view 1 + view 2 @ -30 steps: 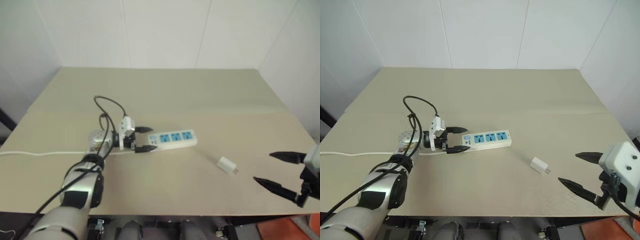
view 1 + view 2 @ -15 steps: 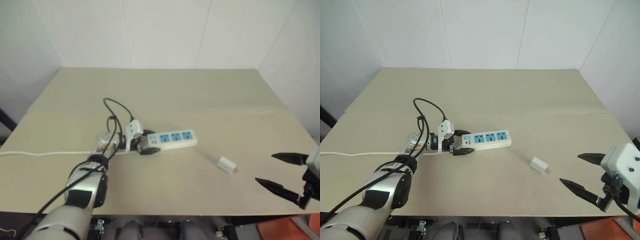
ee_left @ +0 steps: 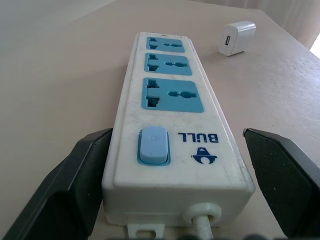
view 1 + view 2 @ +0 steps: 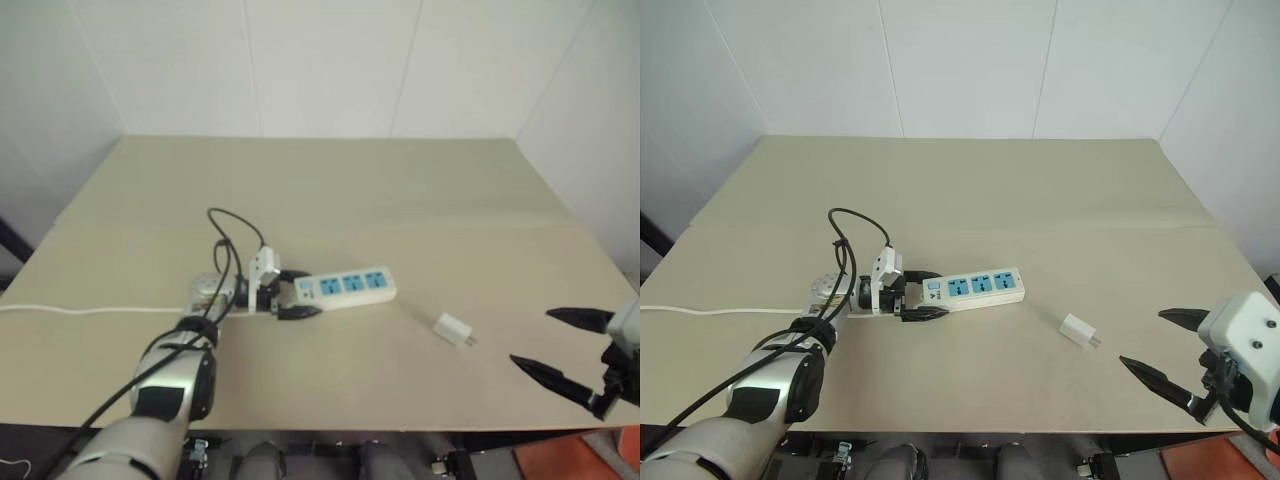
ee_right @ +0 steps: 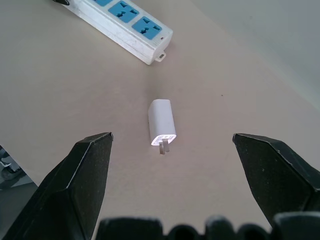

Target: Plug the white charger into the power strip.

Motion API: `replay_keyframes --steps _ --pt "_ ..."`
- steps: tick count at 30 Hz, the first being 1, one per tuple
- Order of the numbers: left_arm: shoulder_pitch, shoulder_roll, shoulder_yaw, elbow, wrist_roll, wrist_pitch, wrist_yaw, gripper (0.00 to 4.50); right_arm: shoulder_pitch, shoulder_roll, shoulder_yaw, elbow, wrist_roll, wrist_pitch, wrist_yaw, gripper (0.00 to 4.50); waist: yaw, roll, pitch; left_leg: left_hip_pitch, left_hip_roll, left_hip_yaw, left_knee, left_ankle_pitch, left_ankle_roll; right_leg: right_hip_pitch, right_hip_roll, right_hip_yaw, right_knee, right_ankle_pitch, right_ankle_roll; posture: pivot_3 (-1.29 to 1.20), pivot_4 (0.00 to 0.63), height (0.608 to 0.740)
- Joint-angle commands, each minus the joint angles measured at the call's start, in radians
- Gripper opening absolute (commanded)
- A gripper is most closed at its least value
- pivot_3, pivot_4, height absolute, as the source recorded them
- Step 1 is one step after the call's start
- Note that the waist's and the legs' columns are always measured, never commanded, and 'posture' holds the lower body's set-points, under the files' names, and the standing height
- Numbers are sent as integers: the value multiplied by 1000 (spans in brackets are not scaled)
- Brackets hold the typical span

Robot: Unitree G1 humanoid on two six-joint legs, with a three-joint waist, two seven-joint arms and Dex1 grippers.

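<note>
1. Left eye view: a thin white cord (image 4: 90,308) runs along the beige counter (image 4: 330,190) from its 9 o'clock edge toward the middle, where it meets the power strip (image 4: 345,286).
2. The left gripper (image 4: 296,293) sits at the strip's switch end, its two black fingers (image 4: 300,311) spread apart, one on each long side of the bar. In the left wrist view one finger (image 3: 80,170) lies right against the strip's side wall, while the other stands a little clear of the opposite wall. The fingers are released, not clamped on the strip.
3. The power strip lies flat just left of the counter's centre, slightly tilted, with its far end pointing toward 3 o'clock. Its three blue socket faces look upward, and a pale blue switch (image 3: 152,146) sits at the end nearest the left gripper.
4. The white charger (image 4: 455,329) lies on its side on the bare counter, at about 4 o'clock from the strip's far end and well apart from it. In the right wrist view its short metal prongs (image 5: 163,147) point away from the strip.
5. The right gripper (image 4: 563,349) hovers near the counter's 4 o'clock edge, beside the charger but not touching it. Its fingers (image 4: 545,374) are spread wide and hold nothing.
</note>
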Motion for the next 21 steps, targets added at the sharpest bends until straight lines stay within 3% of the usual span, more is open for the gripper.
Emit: replay_keyframes --steps 1,18,21 --pt "13 -1 -11 -11 19 -52 44 4468 -10 -2 -6 -1 -6 -18 -12 4500 0 0 0 0 0 0 0 0 0 0 0 0 0 0 0 0 150 740" --pt "18 -2 -47 15 69 -33 99 4468 -1 -7 -17 -8 -8 -11 -17 4500 0 0 0 9 0 0 -1 0 0 10 0 0 -2 -5 8 0 150 740" --pt "12 -12 -33 16 51 -14 87 3869 -10 -13 -9 -4 -8 -9 -23 4500 0 0 0 9 0 0 -1 0 0 10 0 0 -2 -5 8 0 150 740"
